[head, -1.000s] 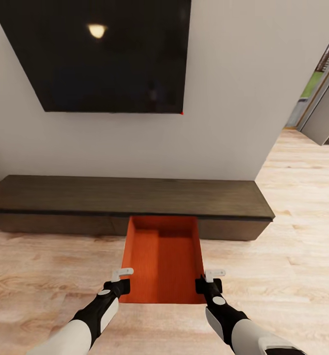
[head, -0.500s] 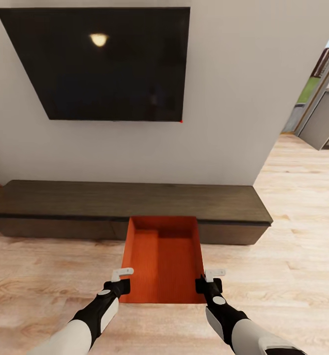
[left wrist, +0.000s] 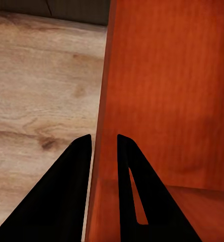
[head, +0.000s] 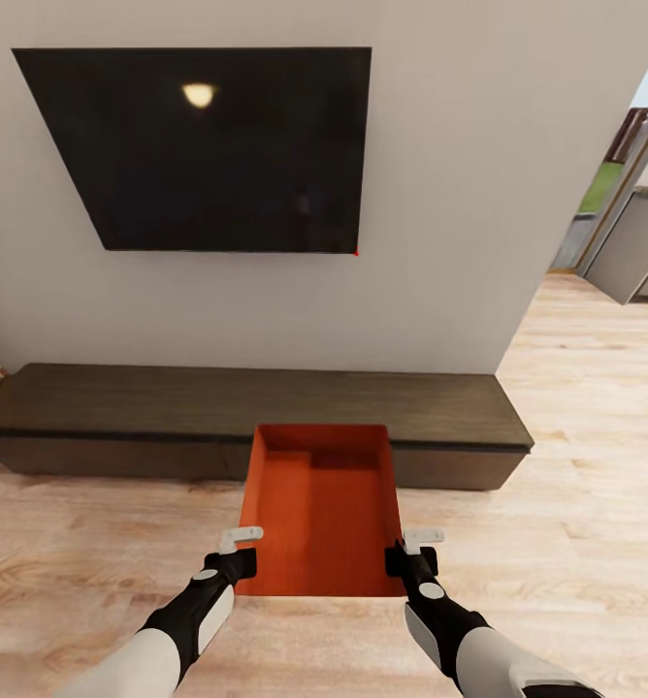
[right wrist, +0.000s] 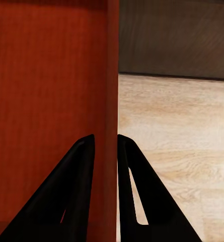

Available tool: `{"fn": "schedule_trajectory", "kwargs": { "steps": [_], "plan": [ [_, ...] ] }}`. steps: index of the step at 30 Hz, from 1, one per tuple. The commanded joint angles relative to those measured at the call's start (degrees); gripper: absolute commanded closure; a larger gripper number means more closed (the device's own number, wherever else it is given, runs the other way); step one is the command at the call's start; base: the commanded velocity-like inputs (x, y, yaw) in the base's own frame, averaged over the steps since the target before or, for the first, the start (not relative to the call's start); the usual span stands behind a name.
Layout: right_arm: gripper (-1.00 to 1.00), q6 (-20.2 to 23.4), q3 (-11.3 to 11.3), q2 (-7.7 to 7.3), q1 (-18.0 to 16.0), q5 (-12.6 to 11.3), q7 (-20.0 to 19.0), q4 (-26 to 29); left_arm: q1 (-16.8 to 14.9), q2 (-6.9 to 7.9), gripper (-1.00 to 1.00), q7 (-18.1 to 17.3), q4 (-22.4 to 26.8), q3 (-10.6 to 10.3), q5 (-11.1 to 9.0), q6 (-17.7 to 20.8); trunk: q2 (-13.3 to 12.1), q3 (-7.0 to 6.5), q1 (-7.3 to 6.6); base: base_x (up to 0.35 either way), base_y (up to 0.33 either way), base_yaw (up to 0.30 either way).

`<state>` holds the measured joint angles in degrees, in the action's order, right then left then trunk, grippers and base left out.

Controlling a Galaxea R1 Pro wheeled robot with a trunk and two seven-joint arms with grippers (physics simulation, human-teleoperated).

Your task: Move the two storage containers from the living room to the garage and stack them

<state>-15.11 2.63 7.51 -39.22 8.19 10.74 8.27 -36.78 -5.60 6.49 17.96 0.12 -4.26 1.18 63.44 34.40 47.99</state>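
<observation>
Orange-red thin-walled storage container point(head: 316, 509)

Obstacles ahead: bench point(head: 256, 412), long, low and dark, set against the wall point(head: 440, 194); TV point(head: 208, 145) mounted on that wall above it.

Carried load: bin point(head: 316, 509), held at its near corners by the left gripper point(head: 235, 551) and right gripper point(head: 413, 549), each clamped over a side wall. Its far end overlaps the bench front as seen from the head.

Free room: bare wood floor point(head: 576, 465) on either side of the bin; open passage at the right past the wall's end.
</observation>
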Motion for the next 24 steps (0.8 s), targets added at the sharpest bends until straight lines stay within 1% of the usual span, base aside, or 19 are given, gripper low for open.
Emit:
{"fn": "schedule_trajectory", "kwargs": {
  "steps": [1, 18, 24],
  "plan": [
    [1.0, -1.6, 1.8, 0.57, -0.1, 1.3, -0.5, 2.9, 0.0, -0.02, 1.0, 1.1, -0.1, 0.1, 0.0, 0.1, -0.4, -0.23, -0.22, 0.0, 0.0, 0.0],
    [1.0, -1.7, 1.8, 0.57, -0.1, 1.3, -0.5, 2.9, 0.0, -0.02, 1.0, 1.1, -0.1, 0.1, 0.0, 0.1, -7.2, -4.85, -3.96, 0.0, 0.0, 0.0],
    [1.0, -1.7, 1.8, 0.57, -0.1, 1.3, -0.5, 2.9, 0.0, -0.02, 1.0, 1.1, 0.0, 0.1, 0.0, 0.1, -7.2, -5.41, -3.96, 0.0, 0.0, 0.0]
  ]
}}
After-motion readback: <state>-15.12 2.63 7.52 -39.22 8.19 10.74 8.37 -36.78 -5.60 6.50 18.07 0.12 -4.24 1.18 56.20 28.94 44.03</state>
